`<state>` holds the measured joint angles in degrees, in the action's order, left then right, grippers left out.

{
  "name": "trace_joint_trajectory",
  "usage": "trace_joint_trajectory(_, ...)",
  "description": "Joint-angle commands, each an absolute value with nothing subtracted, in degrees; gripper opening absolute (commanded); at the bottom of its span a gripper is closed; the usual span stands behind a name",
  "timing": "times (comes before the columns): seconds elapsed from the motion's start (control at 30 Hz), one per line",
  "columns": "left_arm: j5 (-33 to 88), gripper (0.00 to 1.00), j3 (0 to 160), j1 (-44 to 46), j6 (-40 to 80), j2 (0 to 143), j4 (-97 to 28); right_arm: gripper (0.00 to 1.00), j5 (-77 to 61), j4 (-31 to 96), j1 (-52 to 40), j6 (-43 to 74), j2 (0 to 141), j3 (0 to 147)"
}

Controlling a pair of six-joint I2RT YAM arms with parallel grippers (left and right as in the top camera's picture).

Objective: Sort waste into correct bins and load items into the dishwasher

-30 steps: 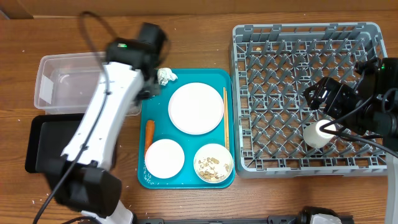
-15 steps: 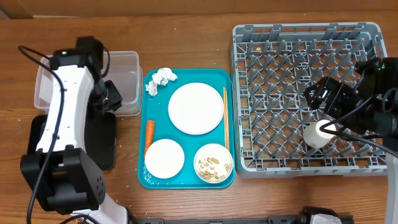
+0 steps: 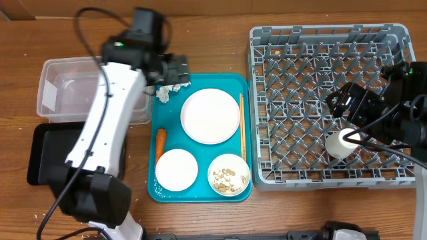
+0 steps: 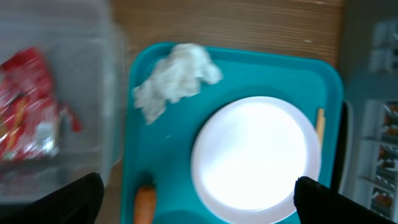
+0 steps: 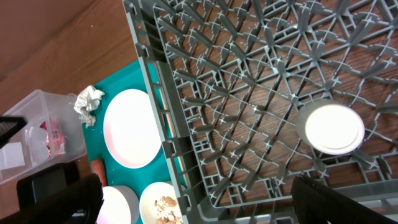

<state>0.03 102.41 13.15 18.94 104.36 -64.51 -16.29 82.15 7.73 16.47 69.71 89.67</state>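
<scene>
Spanning the far end of the teal tray (image 3: 230, 81), the left jaws stand wide apart and hold nothing; only their dark fingertips (image 4: 71, 202) show, at the bottom corners of the left wrist view.

Crumpled white napkin (image 4: 177, 78): soft and creased, lying in the tray's far left corner; the left arm (image 3: 110, 113) covers part of it in the overhead view.

Round white plate (image 4: 256, 158): smooth, glossy, washed out by glare; bare teal floor separates it from the napkin.

Thin wooden chopsticks (image 3: 242, 133): straight, lying along the tray's right wall.

Small orange carrot (image 3: 160, 145): lying along the left wall; the wrist view cuts it off at the frame edge.

Near edge of the tray: a small white bowl (image 3: 177, 169); beside it a second white bowl (image 3: 211, 175) holding beige food bits (image 3: 229, 176).

Red shiny wrapper (image 4: 28, 109): inside the clear tub (image 3: 60, 87), blurred behind its translucent wall; the shallow black tray (image 3: 43, 157) lies just beside the tub, partly hidden under the arm.

Grey dish rack (image 3: 313, 47): square, lattice floor, upright pegs, set just beside the teal tray on the wooden surface (image 3: 213, 17); its right edge is partly hidden.

Small white cup (image 5: 336, 127): resting on the lattice near the middle of the rack's near side; open lattice lies to its left.

Right jaws: apart, above the rack, gripping nothing; the cup sits clear of them.
</scene>
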Motion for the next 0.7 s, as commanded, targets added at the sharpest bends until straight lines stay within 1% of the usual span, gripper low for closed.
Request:
trace_joint_trajectory(0.0, -3.05, 0.93, 103.26, 14.59, 14.98, 109.08, -61.87, 1.0, -16.6, 82.02, 7.4, 16.03, 69.56, 90.06)
trace_joint_trajectory(0.1, -4.73, 0.91, 103.26, 14.52, 15.16, 113.99, -59.02, 1.0, -16.6, 82.02, 7.4, 16.03, 69.56, 90.06)
trace_joint_trajectory(0.2, -4.89, 0.88, 103.26, 13.85, 15.16, 119.55, -54.57, 1.0, -16.6, 82.0, 7.4, 16.03, 69.58, 90.06)
trace_joint_trajectory(0.37, -5.08, 0.87, 103.26, 14.0, 11.42, 125.62, -48.21, 1.0, -16.6, 82.0, 7.4, 16.03, 69.58, 90.06)
trace_joint_trajectory(0.47, -7.64, 0.87, 103.26, 14.06, 11.16, 128.16, -45.82, 1.0, -16.6, 82.15, 7.4, 16.05, 69.58, 90.06)
trace_joint_trajectory(0.6, -8.1, 0.87, 103.26, 13.89, 11.11, 130.76, -43.62, 1.0, -16.6, 82.56, 7.4, 16.05, 69.58, 90.06)
trace_joint_trajectory(0.63, -8.08, 0.84, 103.26, 13.89, 11.11, 131.07, -43.46, 1.0, -16.6, 82.65, 7.4, 16.05, 69.58, 90.06)
trace_joint_trajectory(0.67, -8.1, 0.72, 103.26, 13.89, 11.11, 131.48, -43.46, 1.0, -16.6, 82.67, 7.4, 16.05, 69.58, 90.06)
